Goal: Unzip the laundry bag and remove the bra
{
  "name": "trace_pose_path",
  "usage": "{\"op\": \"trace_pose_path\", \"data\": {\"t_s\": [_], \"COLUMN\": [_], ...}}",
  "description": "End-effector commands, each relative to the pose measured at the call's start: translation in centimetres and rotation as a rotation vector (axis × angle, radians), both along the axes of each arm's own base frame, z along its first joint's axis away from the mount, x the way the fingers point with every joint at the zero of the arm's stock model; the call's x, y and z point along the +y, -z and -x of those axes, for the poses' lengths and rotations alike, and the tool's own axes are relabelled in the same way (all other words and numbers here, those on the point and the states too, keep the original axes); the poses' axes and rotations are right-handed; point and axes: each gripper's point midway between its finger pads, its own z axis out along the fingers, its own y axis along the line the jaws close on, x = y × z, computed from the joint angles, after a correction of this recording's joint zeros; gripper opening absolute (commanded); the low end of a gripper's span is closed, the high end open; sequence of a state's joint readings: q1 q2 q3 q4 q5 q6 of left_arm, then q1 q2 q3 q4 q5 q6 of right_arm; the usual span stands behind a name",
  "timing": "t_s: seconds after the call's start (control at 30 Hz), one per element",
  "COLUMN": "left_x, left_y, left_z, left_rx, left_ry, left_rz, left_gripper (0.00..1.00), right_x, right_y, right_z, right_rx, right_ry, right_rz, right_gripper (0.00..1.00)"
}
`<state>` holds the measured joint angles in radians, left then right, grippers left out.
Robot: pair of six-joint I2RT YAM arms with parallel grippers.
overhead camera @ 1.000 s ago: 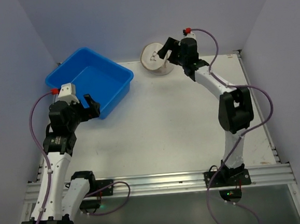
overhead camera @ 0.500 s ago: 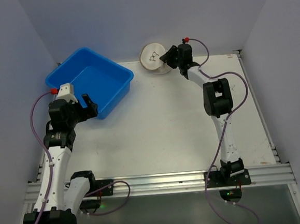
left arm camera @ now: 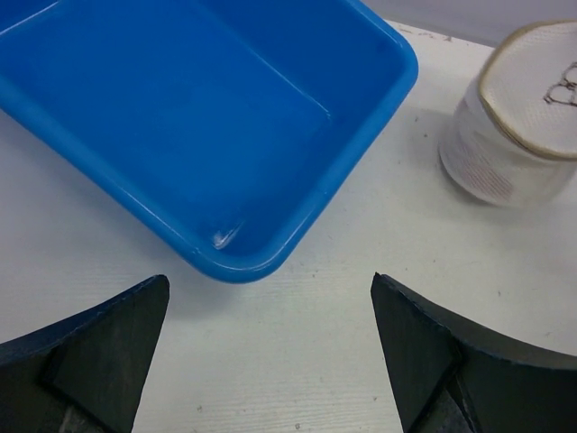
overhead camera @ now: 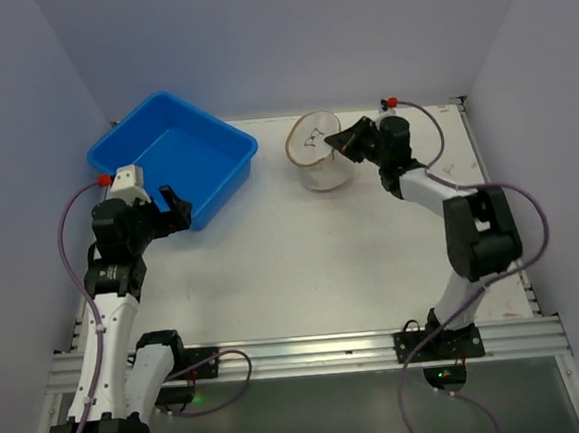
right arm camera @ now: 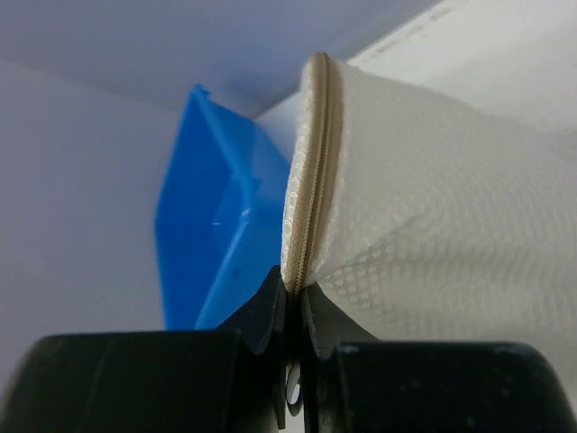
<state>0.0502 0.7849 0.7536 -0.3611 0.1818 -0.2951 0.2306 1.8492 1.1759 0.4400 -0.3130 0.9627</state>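
Right wrist view, nearest first: my right gripper (right arm camera: pixel 293 311) is clenched on the tan zipper seam (right arm camera: pixel 315 153) of the laundry bag (right arm camera: pixel 433 207). The jaws are pressed together with a thin edge of mesh between them. The zip's metal pull shows in the pinch. The bag sits tilted at the far middle of the table (overhead camera: pixel 303 266), zipped shut as far as I can see, bra not visible. Beyond it is the blue tub (right arm camera: pixel 203 244). My left gripper (left arm camera: pixel 269 302) is spread wide and grasps nothing, near the tub's corner and well apart from the bag.

Risks as I judge them:
- Nothing anchors the bag, so a tug likely drags or topples the whole pouch instead of running the zip.
- The thin pinch could slip off the seam.
- The mesh may snag.
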Motion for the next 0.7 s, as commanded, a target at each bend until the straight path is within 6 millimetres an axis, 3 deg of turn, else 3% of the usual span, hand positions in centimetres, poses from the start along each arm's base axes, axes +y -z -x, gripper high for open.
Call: {"op": "trace_pose_path", "data": {"t_s": [0.0, 0.03, 0.07, 0.1, 0.13, 0.17, 0.2, 0.27, 0.3, 0.37, 0.43, 0.47, 0.53, 0.57, 0.63, 0.67], "left_x": [-0.9, -1.2, -1.9, -2.4, -2.9, -3.6, -4.3, -4.7, -5.8, -6.6, -7.8, -8.8, -9.5, -10.7, -11.4, -13.2], "left_y": [-1.3, -1.2, -1.0, -1.1, -1.3, -1.9, -2.0, -2.4, -1.6, -0.9, 0.6, 0.7, 1.7, 2.0, 3.8, 4.4], "left_z": [-0.2, 0.0, 0.5, 0.7, 1.1, 1.7, 2.1, 2.9, 3.5, 4.1, 4.7, 5.1, 5.4, 5.8, 5.7, 6.4], "left_rx": [-0.066, -0.056, -0.036, -0.032, -0.033, -0.041, -0.044, -0.052, -0.029, -0.003, 0.044, 0.055, 0.076, 0.096, 0.156, 0.197], "left_ry": [0.052, 0.062, 0.091, 0.109, 0.125, 0.148, 0.165, 0.15, 0.176, 0.184, 0.208, 0.229, 0.228, 0.249, 0.227, 0.264], "left_rz": [0.02, 0.03, 0.055, 0.069, 0.086, 0.119, 0.141, 0.212, 0.238, 0.301, 0.34, 0.376, 0.397, 0.417, 0.407, 0.416], "left_gripper": [0.98, 0.98, 0.98, 0.98, 0.98, 0.98, 0.98, 0.98, 0.98, 0.98, 0.98, 0.98, 0.98, 0.98, 0.98, 0.98], "right_x": [0.8, 1.0, 1.0, 0.9, 1.4, 1.1, 1.6, 1.8, 1.8, 2.8, 3.2, 3.2, 2.3, 1.5, -0.9, -2.3], "right_y": [-5.5, -7.6, -7.2, -4.2, -3.7, -4.8, -2.7, -3.0, -1.5, -1.5, -0.1, 0.9, 2.0, 4.0, 3.7, 6.0], "right_z": [8.0, 10.7, 12.3, 14.5, 16.3, 17.9, 20.0, 22.3, 23.4, 25.3, 26.9, 27.3, 27.6, 27.9, 27.2, 27.8], "right_rx": [-0.158, -0.207, -0.204, -0.15, -0.143, -0.178, -0.147, -0.17, -0.135, -0.146, -0.12, -0.091, -0.074, -0.001, -0.015, 0.066], "right_ry": [-0.097, -0.117, -0.128, -0.137, -0.157, -0.14, -0.165, -0.176, -0.177, -0.22, -0.243, -0.247, -0.213, -0.184, -0.054, -0.015], "right_rz": [-0.098, -0.111, -0.108, -0.09, -0.086, -0.089, -0.072, -0.081, -0.091, -0.135, -0.145, -0.128, -0.103, -0.06, -0.003, 0.081], "right_gripper": [0.0, 0.0, 0.0, 0.0, 0.0, 0.0, 0.0, 0.0, 0.0, 0.05, 0.16, 0.3, 0.46, 0.61, 0.73, 0.78]}}
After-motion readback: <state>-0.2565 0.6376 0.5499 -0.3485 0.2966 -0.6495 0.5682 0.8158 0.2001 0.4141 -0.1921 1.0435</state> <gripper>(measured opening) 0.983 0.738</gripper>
